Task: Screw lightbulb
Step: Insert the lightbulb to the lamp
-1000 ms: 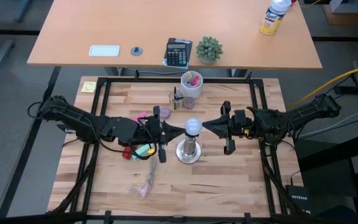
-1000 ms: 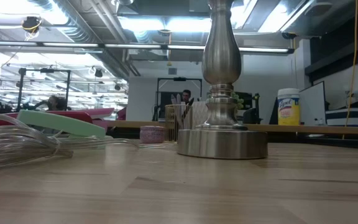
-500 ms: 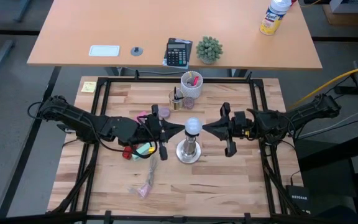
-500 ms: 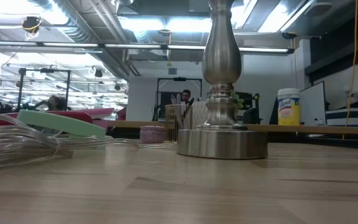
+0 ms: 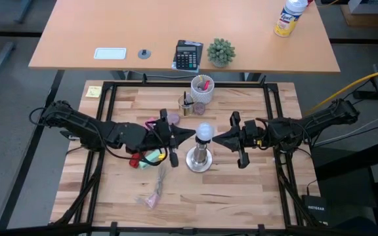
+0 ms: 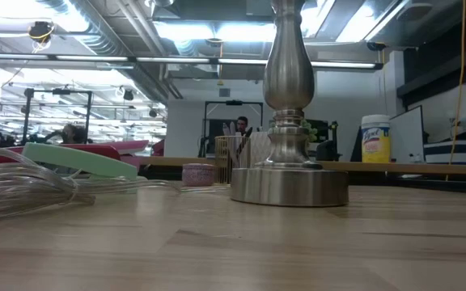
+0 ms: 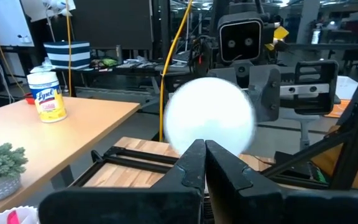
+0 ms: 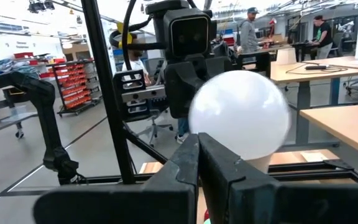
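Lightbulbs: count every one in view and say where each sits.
1. The lightbulb sits on top of the metal lamp stand at the middle of the wooden table, between the left claw and the right claw. Others may be hidden among the clutter.

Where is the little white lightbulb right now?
In the high view, the lightbulb sits atop the silvery socket stand mid-table, between the left gripper and the right gripper.

Light butcher-block table (image 5: 241,187) within a black frame. Resting on it: silvery metal socket stand (image 5: 199,159) at centre; white cup (image 5: 202,88) holding pens near the far edge; yellow sticky note (image 5: 94,91) at far-left corner; crumpled clear plastic bag (image 5: 152,195) toward the near edge.
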